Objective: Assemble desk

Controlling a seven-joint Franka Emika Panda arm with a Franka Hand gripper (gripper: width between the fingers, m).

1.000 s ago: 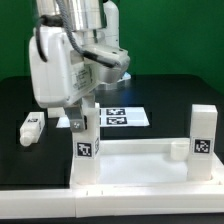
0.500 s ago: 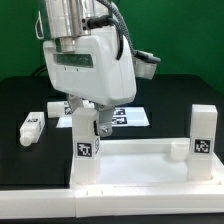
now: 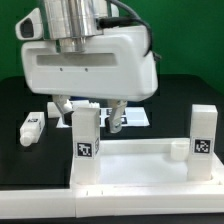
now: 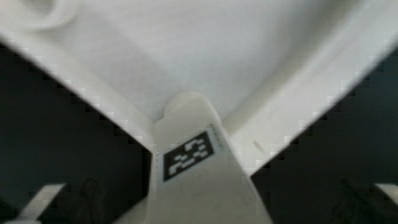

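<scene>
We start with the wide, flat, rectangular white plastic desk top (image 3: 140, 172), which lies on the black table (image 3: 20, 160) and fills the near part of the exterior view. Its raised rim makes it a shallow tray, and we count two things standing in it. Both are blocky white plastic legs, upright, each showing one black-and-white square tag. The first leg (image 3: 87, 145) stands at the desk top's end on the exterior view's left. The second leg (image 3: 203, 140) stands at the end on the exterior view's right, well apart from the first.

A third leg (image 3: 32, 125) lies on its side on the black table, off the desk top and beyond its end on the exterior view's left. With another lying behind the desk top, that gives us four legs in view and one desk top.

The two-finger gripper (image 3: 88, 112) of the large glossy white robot arm (image 3: 85, 55) hangs directly over the first leg. Its jaws stand wide apart, with the fingers (image 3: 114, 118) on either side of the leg's upper end and clear of it, and they have hold of nothing. In the wrist view the first leg (image 4: 192, 160) points up the middle with its tag facing the camera, white plastic spreading behind it and black table on both sides.

Behind the desk top, the thin flat white marker board (image 3: 135, 118) lies on the table, partly hidden by the gripper, so we cannot count its tags.
</scene>
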